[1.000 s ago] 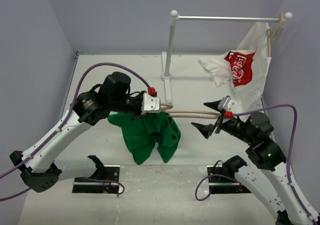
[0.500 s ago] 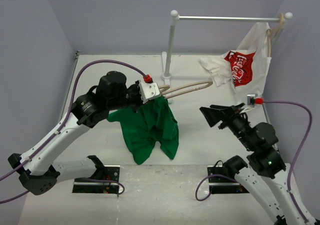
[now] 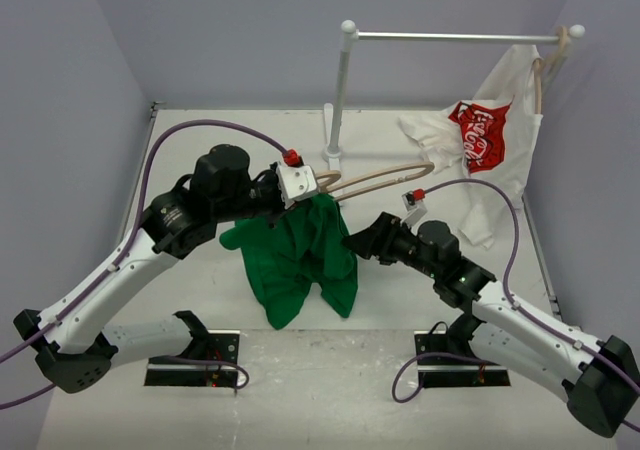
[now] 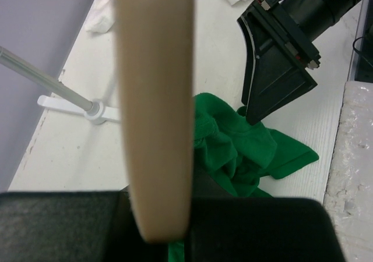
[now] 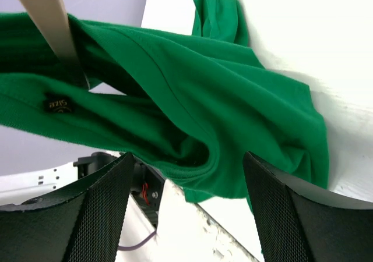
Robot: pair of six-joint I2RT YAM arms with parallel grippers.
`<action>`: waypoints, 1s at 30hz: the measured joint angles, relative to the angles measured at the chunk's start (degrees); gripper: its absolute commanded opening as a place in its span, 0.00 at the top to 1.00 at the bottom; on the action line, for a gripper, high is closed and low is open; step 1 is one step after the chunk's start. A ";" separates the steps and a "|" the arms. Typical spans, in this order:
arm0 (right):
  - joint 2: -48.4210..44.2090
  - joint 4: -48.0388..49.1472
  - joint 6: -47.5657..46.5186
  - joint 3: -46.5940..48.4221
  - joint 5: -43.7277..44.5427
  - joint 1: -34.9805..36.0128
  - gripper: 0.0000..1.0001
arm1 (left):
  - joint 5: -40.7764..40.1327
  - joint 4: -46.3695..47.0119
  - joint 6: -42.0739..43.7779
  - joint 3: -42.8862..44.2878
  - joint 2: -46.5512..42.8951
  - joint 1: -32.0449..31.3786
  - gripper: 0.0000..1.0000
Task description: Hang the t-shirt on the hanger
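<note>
Right tool sits well above the tabletop with its fingers spread apart and nothing between them, the tips just beside the shirt. Its wrist view shows the collar with its small label close ahead. The shirt hangs in a bunch from the hanger close to the left tool, and its lower folds appear to reach the tabletop. It looks light, soft and limp, so it will likely sag wherever it is unsupported and may slide along the smooth wood. A good hold would probably be a pinch on a single layer at the collar rim or a shoulder seam, not on the loose mass of folds. The left tool is clamped on the hanger near one end, and the stiff wooden bar juts bare toward the right. Beyond stands a rack, with a white logo shirt hung at its far right end.
</note>
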 measured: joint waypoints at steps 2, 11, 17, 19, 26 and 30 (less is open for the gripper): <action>1.91 2.31 0.41 -0.23 -0.11 0.16 0.30 | 0.09 0.24 -0.40 -0.47 -0.04 0.00 1.00; -0.97 4.89 1.63 -3.87 1.71 1.01 0.28 | 0.24 1.05 -0.55 -1.54 -0.08 0.00 1.00; -6.25 2.89 1.62 -3.59 5.25 0.35 0.26 | 0.30 1.30 -0.58 -1.65 -0.06 0.00 1.00; -5.54 2.61 1.60 -3.38 5.78 -0.01 0.26 | 0.32 1.49 -0.71 -1.65 -0.06 0.00 1.00; 3.68 3.52 1.02 -1.96 4.05 -0.16 0.41 | 1.27 2.23 -0.96 -1.65 -0.01 0.00 1.00; 8.59 5.54 0.70 -1.68 1.04 0.86 0.64 | 1.32 2.83 -1.15 -1.83 0.02 0.00 1.00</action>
